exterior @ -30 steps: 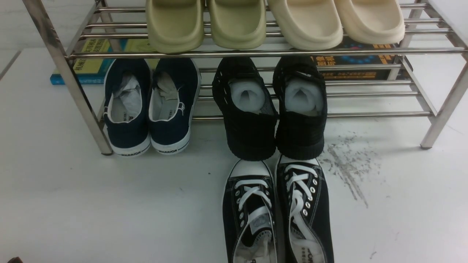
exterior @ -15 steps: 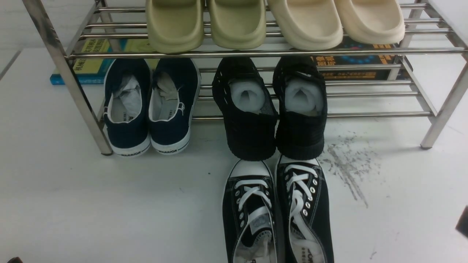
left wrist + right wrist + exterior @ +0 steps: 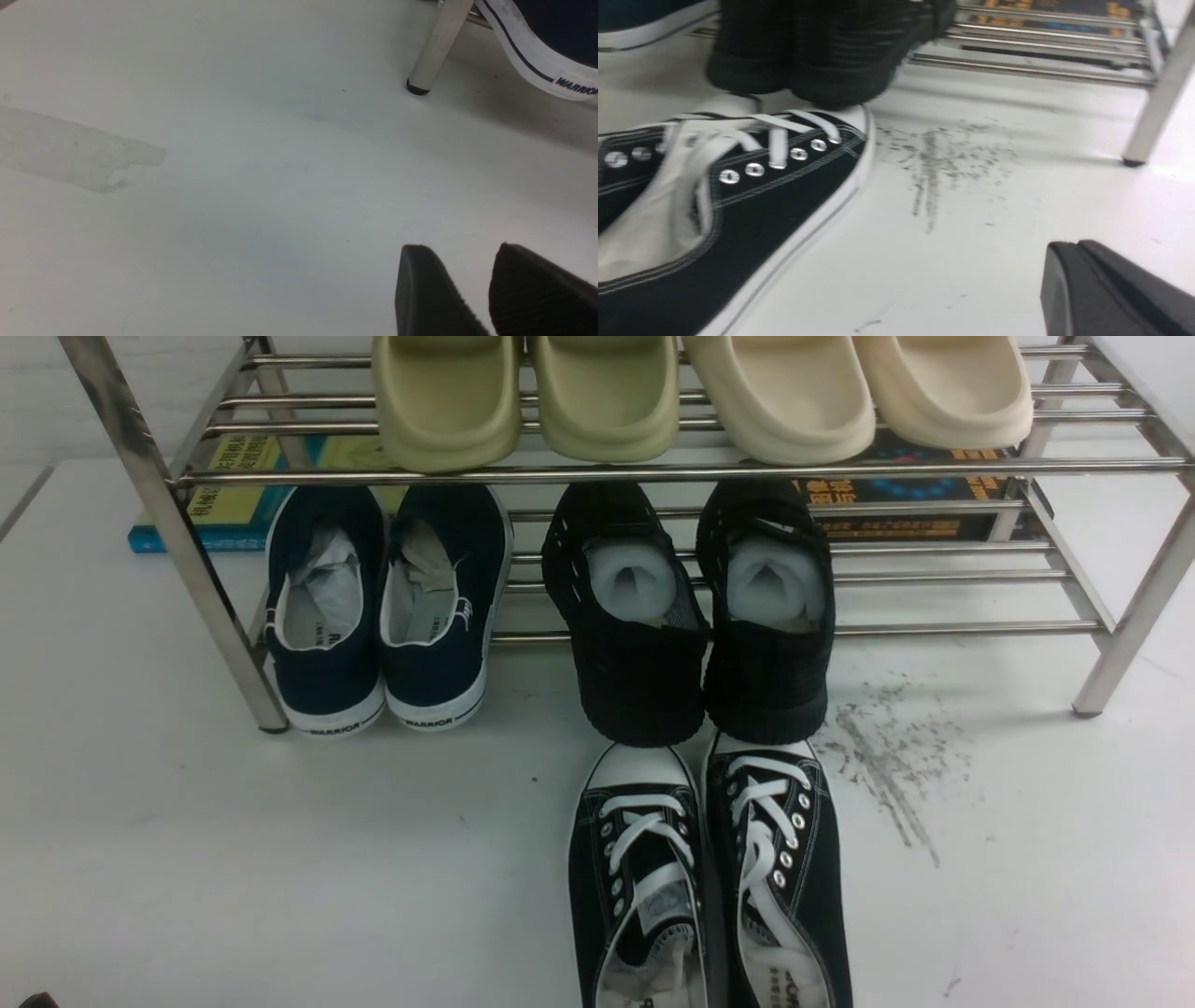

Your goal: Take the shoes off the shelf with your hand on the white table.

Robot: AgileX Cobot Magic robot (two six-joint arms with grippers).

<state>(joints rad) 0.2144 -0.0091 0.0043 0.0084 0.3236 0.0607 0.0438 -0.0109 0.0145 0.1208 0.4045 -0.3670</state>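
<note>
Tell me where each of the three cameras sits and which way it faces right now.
Front: between the arms, facing the shelf and laced shoes on the white table; only a left gripper tip shows.
Left wrist: low over the table, facing a shelf leg and the navy shoe; left gripper fingertips show.
Right wrist: low, beside the shoes and scuff patch; right gripper shows.
Front and right wrist share the laced shoes.
</note>
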